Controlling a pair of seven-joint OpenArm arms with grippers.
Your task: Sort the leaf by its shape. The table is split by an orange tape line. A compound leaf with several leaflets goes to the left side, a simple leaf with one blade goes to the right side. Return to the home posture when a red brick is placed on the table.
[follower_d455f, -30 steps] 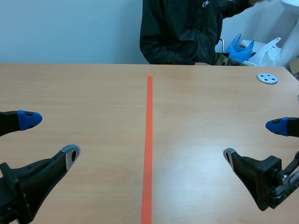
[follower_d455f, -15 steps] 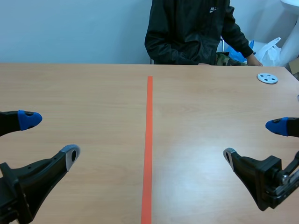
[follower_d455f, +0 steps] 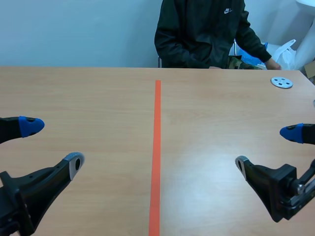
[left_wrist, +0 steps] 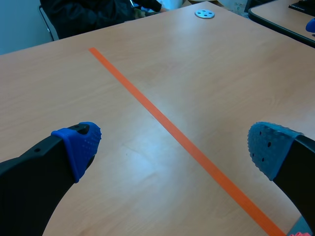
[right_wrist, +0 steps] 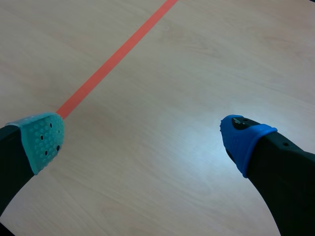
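Observation:
No leaf shows in any view, and no red brick either. The orange tape line (follower_d455f: 156,152) runs down the middle of the wooden table (follower_d455f: 98,98). My left gripper (follower_d455f: 51,143) hovers open low on the left side, nothing between its fingers; in its wrist view the left gripper (left_wrist: 174,150) frames bare wood and the tape line (left_wrist: 167,128). On the right side my right gripper (follower_d455f: 268,150) is open too, and the right wrist view shows that gripper (right_wrist: 147,135) over bare table with the tape line (right_wrist: 110,61) ahead.
A person in a dark jacket (follower_d455f: 199,32) sits across the table, one hand (follower_d455f: 273,64) lowered near white and blue bags (follower_d455f: 288,51) at the far right. A small grey disc with holes (follower_d455f: 281,82) lies near the far right corner, disc (left_wrist: 204,14).
The person has shifted right and brought the raised arm down toward the bags at the far right. Both arms have stayed still.

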